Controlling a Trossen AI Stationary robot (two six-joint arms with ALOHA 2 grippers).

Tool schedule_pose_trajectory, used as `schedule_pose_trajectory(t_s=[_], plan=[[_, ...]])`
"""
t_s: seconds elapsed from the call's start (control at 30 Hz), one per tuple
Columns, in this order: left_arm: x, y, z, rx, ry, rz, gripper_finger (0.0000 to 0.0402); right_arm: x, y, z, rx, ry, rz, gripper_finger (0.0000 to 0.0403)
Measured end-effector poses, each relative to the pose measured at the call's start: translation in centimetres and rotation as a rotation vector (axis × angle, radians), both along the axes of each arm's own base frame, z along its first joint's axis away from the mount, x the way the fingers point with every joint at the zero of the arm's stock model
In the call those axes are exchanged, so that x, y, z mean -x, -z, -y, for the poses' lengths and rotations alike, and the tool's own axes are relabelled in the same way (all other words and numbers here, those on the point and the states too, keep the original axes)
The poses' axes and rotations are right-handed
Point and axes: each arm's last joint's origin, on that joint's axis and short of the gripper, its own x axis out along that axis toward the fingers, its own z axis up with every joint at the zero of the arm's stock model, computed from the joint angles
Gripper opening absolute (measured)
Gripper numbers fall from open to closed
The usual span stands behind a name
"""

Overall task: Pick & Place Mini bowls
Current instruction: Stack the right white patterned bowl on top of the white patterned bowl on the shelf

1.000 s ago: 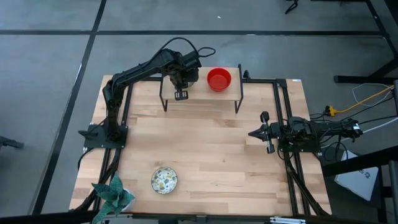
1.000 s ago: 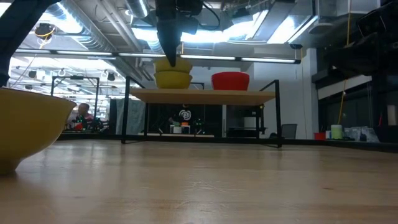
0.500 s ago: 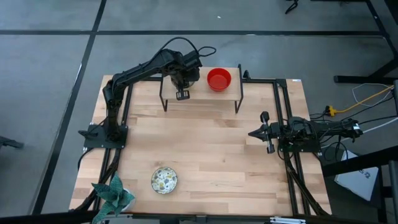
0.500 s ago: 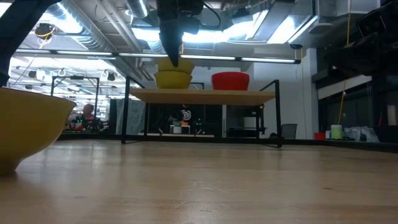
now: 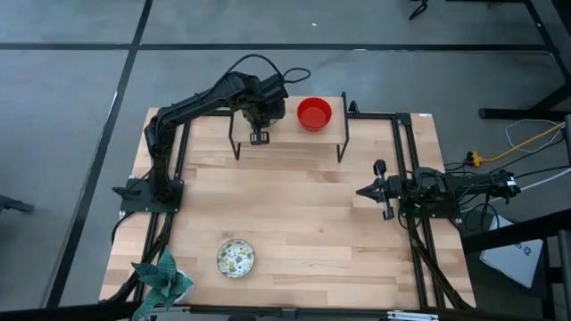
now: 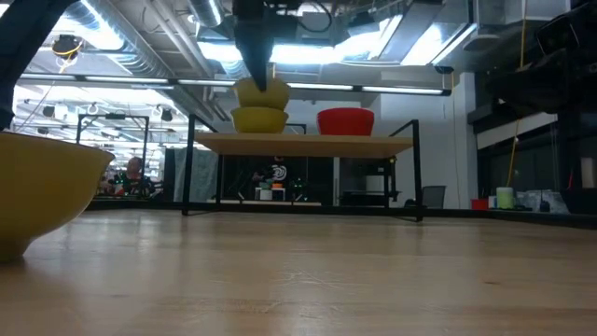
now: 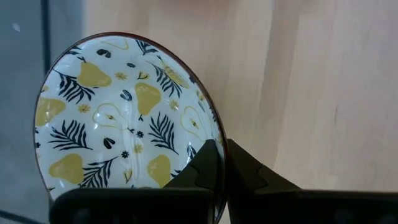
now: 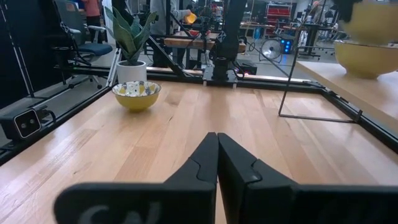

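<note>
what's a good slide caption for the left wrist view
Left tool pinching the rim of a pear-and-leaf patterned bowl above the wooden shelf.

The bowl [image 7: 127,118] in my dark left gripper [image 7: 217,168] is white inside with yellow pears and black leaves. 1 plain red bowl [image 5: 313,113] sits on the pale wooden shelf [image 5: 332,129].

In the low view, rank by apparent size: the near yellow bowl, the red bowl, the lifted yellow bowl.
1. Near yellow bowl: largest, but it sits closest to the camera.
2. Red bowl on the shelf.
3. Lifted yellow bowl, pinched by the left gripper: partly hidden, so unsure.
</note>
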Motion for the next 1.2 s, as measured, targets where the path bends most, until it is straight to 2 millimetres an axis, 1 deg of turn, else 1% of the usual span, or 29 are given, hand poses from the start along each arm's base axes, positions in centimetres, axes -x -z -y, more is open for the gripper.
schedule_pose_trajectory(t_s=[0.13,0.27,0.43,0.63,0.77,0.83,0.9,0.97,1.2], plan=[[1.0,-2.0,0.4,-0.033,0.009,0.089,0.0004,0.0,0.0,0.0,0.0,0.001,0.0,0.0006],[3.0,-4.5,1.4,-0.057,0.014,0.167,0.0004,0.0,0.0,0.0,-0.004,0.001,0.0,0.0006],[6.5,-7.9,3.3,-0.092,0.019,0.285,0.0004,0.0,0.0,0.0,-0.008,0.001,0.0,0.0006],[11.3,-12.0,5.9,-0.112,0.05,0.502,0.0004,0.0,0.0,0.0,-0.012,0.001,-0.001,0.0006],[14.5,-14.2,7.2,-0.158,0.037,0.636,0.0004,0.0,0.0,0.0,-0.014,0.001,-0.001,0.0006],[15.4,-15.0,7.7,-0.182,0.043,0.713,0.0004,0.0,0.0,0.0,-0.011,0.001,-0.001,0.0006],[15.7,-15.1,8.2,-0.196,0.051,0.772,0.0004,0.0,0.0,0.0,-0.006,0.002,0.0,0.0006],[15.7,-14.5,8.4,-0.205,0.063,0.807,0.0004,0.0,0.0,0.0,-0.002,0.002,0.0,0.0006],[15.5,-10.9,7.9,-0.24,0.058,0.861,0.0004,0.0,0.0,0.0,-0.002,0.002,0.0,0.0006]])
